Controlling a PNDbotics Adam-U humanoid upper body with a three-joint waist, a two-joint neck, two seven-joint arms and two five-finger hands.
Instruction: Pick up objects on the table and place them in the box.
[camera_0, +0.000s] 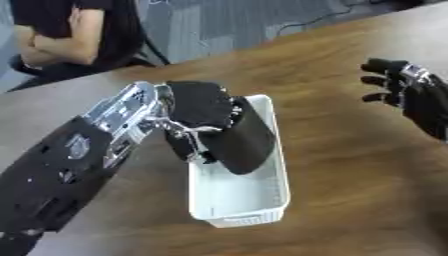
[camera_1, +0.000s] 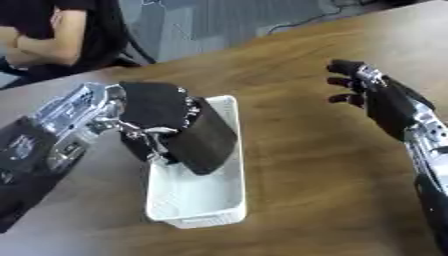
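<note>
Item: dark cylindrical object (camera_0: 245, 142), black to charcoal, round with a curved side; material could not be told. Location: held by the left hand (camera_0: 199, 107) directly over the white box (camera_0: 280, 175), in its far half, with the object's lower end dipping at or below the rim on the near side; whether it touched the floor of the box could not be told. Orientation: long axis tilted, running from the upper far end under the hand down toward the near end of the box, diagonally across the box's own long axis. Hold: the left hand's fingers were curled over the top and side of the object, the palm above it and the object hanging below and toward the robot from the fingers. Container: white box, a narrow rectangular tray with thin walls, lying on the brown wooden table (camera_0: 350, 125), long axis running away from the robot; its near half showed bare white floor. Second hand: the right hand (camera_1: 372, 92) hovered well apart to the right over bare table, fingers straight and spread, holding nothing. Assessment: the left hand was plainly the working one and the nearer to the box; the object already lay above the opening, so the coming move appeared to be a lowering and release, with the object's tilt to be laid along the box's length so that it clears both side walls.
</note>
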